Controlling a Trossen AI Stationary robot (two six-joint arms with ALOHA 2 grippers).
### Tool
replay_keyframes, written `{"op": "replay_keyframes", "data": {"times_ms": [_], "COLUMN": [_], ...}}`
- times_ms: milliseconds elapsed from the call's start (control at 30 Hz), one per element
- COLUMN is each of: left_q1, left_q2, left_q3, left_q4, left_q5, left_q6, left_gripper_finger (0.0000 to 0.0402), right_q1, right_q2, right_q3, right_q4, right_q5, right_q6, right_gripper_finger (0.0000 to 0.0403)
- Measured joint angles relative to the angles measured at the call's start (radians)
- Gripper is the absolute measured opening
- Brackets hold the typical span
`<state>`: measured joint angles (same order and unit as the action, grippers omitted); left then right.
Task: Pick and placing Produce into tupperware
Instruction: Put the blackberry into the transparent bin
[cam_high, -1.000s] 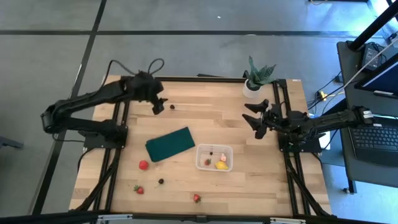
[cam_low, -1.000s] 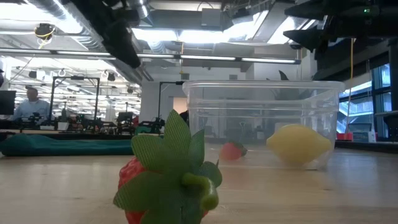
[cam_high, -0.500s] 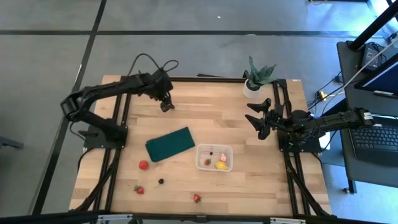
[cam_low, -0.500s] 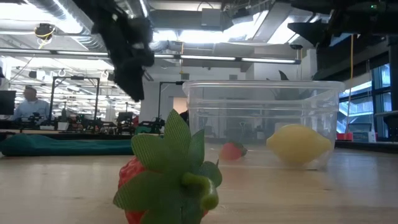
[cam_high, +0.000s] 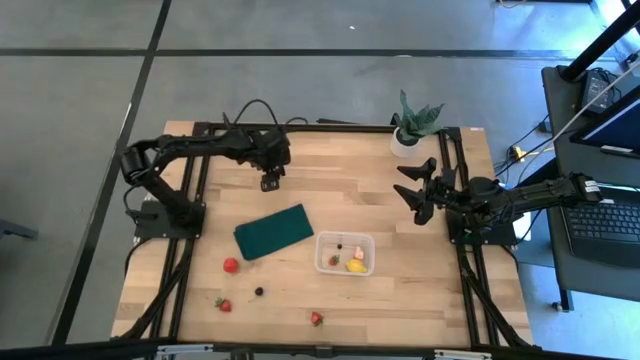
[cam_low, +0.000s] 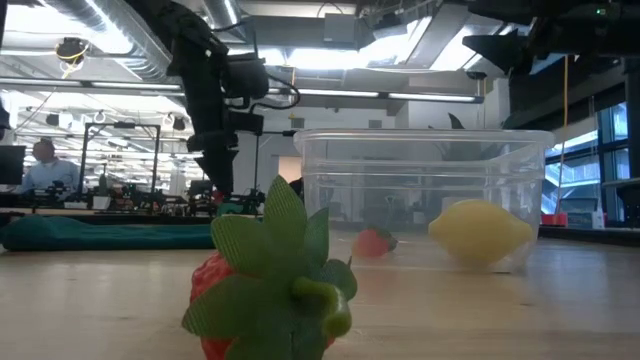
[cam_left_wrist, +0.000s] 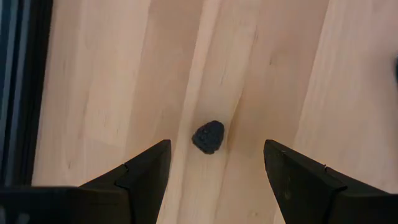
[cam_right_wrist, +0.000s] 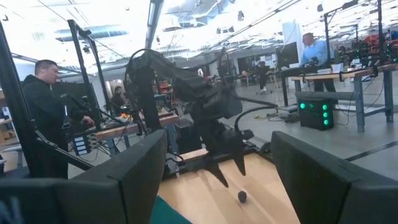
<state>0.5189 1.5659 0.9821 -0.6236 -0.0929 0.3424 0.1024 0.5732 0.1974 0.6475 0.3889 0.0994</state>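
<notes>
Since I'm after the dark berry (cam_left_wrist: 208, 137), my left gripper (cam_left_wrist: 214, 163) hangs right above it with fingers spread, berry centered in the gap so they can straddle it. The tupperware (cam_high: 345, 253) sits well apart, already holding the lemon (cam_high: 355, 266). My right gripper (cam_high: 413, 193) waits open near the plant (cam_high: 414, 120).

A grey concrete floor (cam_high: 330, 90) crossed by dark seams surrounds the wooden table (cam_high: 340, 170). At the high view's right edge sits a dark desk with a laptop (cam_high: 600, 215) on it. Across the low view, bright ceiling light strips (cam_low: 330, 55) and silver ducts (cam_low: 60, 30) run overhead, with workbenches (cam_low: 110, 205) in the middle left and tall windows (cam_low: 612, 150) at right. People (cam_right_wrist: 46, 106) stand among benches in the right wrist view.
</notes>
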Motion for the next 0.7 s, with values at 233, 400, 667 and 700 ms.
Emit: {"op": "replay_keyframes", "data": {"times_ms": [233,400,667,700], "left_q1": [0.025,0.04,0.044,0.044], "left_q2": [0.019,0.019,0.095,0.11], "left_q3": [0.0,0.0,0.001,0.001], "left_q4": [0.021,0.061,0.059,0.059], "left_q5": [0.0,0.004,0.028,0.029], "left_q6": [0.024,0.027,0.026,0.026], "left_gripper_finger": [0.0249,0.0249,0.0239,0.0236], "right_q1": [0.0,0.0,0.0,0.0], "right_q2": [0.0,0.0,0.0,0.0], "right_q3": [0.0,0.0,0.0,0.0], "right_q4": [-0.059,-0.076,-0.094,-0.094], "right_q5": [0.0,0.0,0.0,0.0], "right_q6": [0.003,0.002,0.0,0.0], "right_gripper_finger": [0.0289,0.0289,0.0289,0.0289]}}
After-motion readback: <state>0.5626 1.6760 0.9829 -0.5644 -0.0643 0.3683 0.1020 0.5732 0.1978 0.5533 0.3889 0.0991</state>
